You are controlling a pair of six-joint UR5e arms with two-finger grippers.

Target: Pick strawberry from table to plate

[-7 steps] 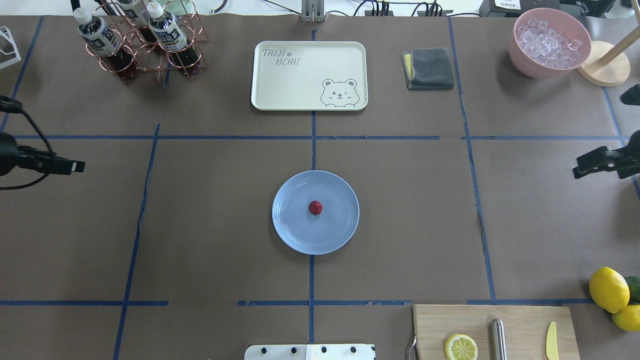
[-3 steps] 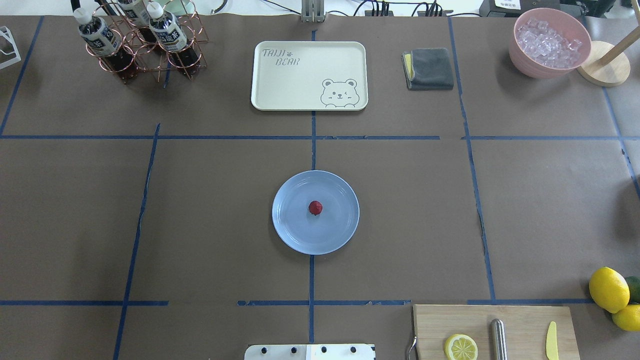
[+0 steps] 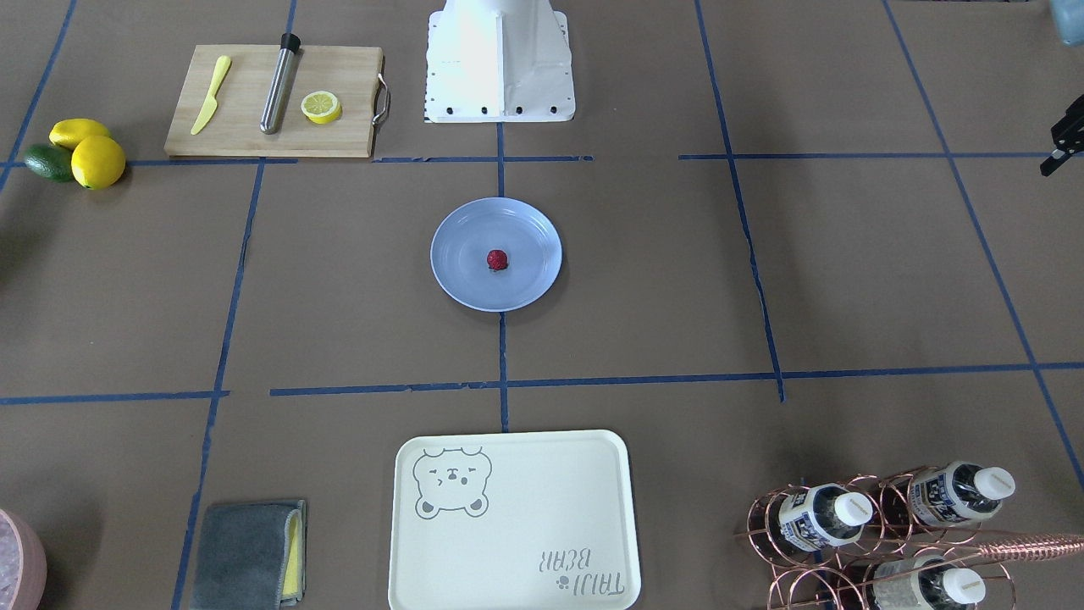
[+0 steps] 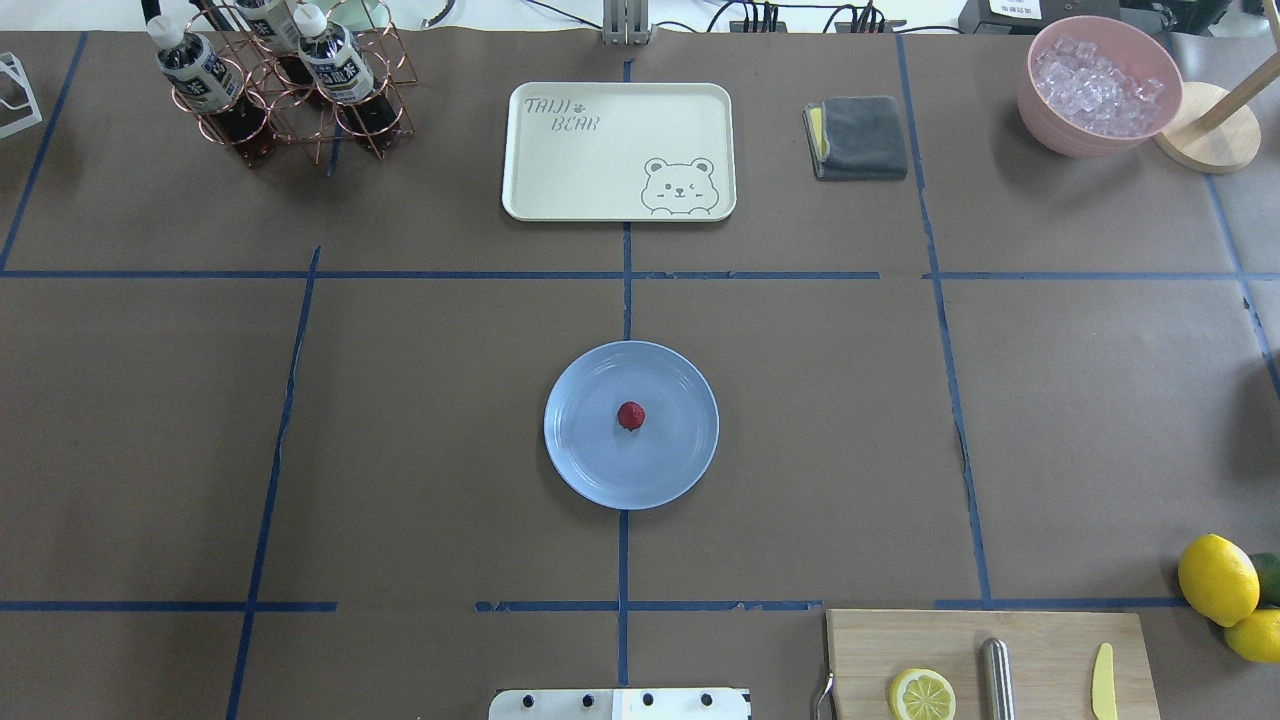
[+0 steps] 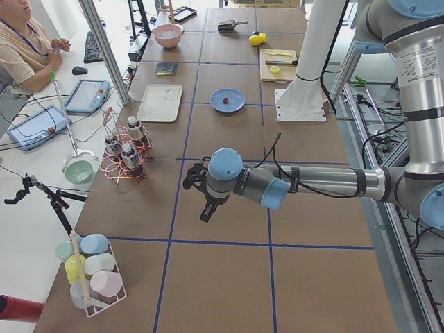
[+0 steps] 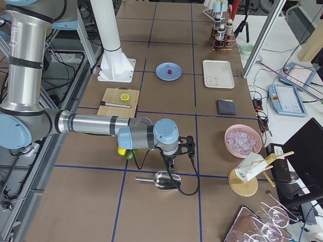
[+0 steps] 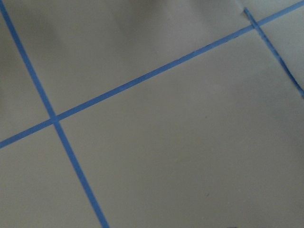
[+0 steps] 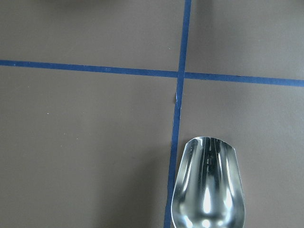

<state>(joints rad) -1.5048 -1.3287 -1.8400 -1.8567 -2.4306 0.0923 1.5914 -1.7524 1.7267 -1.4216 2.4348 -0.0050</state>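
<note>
The small dark red strawberry (image 4: pixel 631 415) lies near the middle of the round pale blue plate (image 4: pixel 680 460), which rests at the centre of the brown table (image 4: pixel 400 420). The front view shows the same strawberry (image 3: pixel 497 259) on the plate (image 3: pixel 533 280). Neither gripper is in the overhead view. A black part of my left gripper (image 3: pixel 1063 146) pokes in at the front view's right edge, far from the plate; I cannot tell its state. My right gripper (image 6: pixel 170 158) hangs over the table's right end, above a metal scoop (image 8: pixel 209 190); I cannot tell its state.
A cream bear tray (image 4: pixel 618 150), a copper bottle rack (image 4: pixel 290 90), a grey cloth (image 4: pixel 860 137) and a pink bowl of ice (image 4: pixel 1100 85) line the far side. The cutting board (image 4: pixel 1040 640) and lemons (image 4: pixel 1217 578) sit at the near right.
Both grippers have pulled out of the overhead view, the left past the left edge and the right past the right edge. The strawberry and plate have not moved.
</note>
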